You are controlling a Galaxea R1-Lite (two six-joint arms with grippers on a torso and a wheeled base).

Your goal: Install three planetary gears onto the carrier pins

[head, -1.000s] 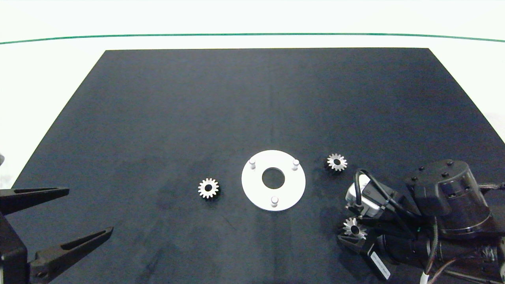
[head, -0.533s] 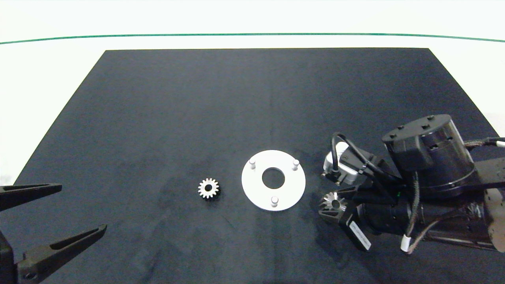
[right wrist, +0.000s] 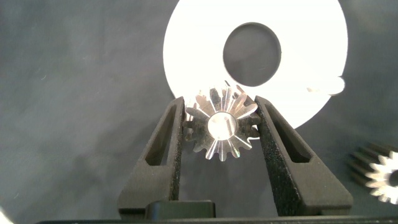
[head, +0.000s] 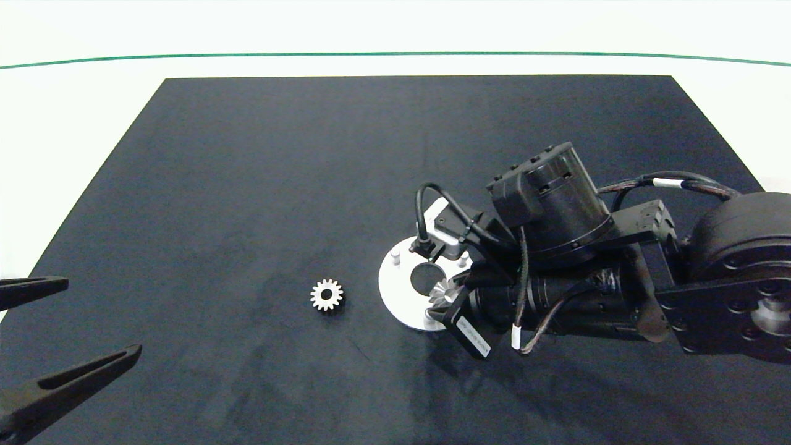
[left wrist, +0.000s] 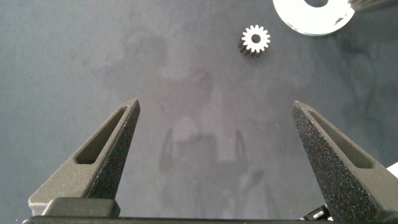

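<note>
Three gears: small silver metal spur gears with pointed teeth and a round centre hole; one is held, one lies free on the dark mat, and one shows only in the right wrist view.
Held gear [right wrist: 221, 128]: clamped between the two grey fingers of the right gripper [right wrist: 221, 124], over the flat white round disc [head: 395, 295], close to its near pin [head: 429, 316].
Held gear's facing: tilted in the head view, its flat face turned towards the wrist camera.
Free gear [head: 326, 295]: flat on the black mat [head: 247, 185], hole upward, just beside the disc on the left arm's side.
Third gear [right wrist: 380, 172]: cut off at the picture's edge, beside the disc.
Pins: short pale cylinders; the far left one [head: 395, 256] is plain, the others partly hidden by the right arm.
Left gripper [left wrist: 214, 134]: fingers spread wide and holding nothing, high over the mat's left edge, well apart from the disc.
</note>
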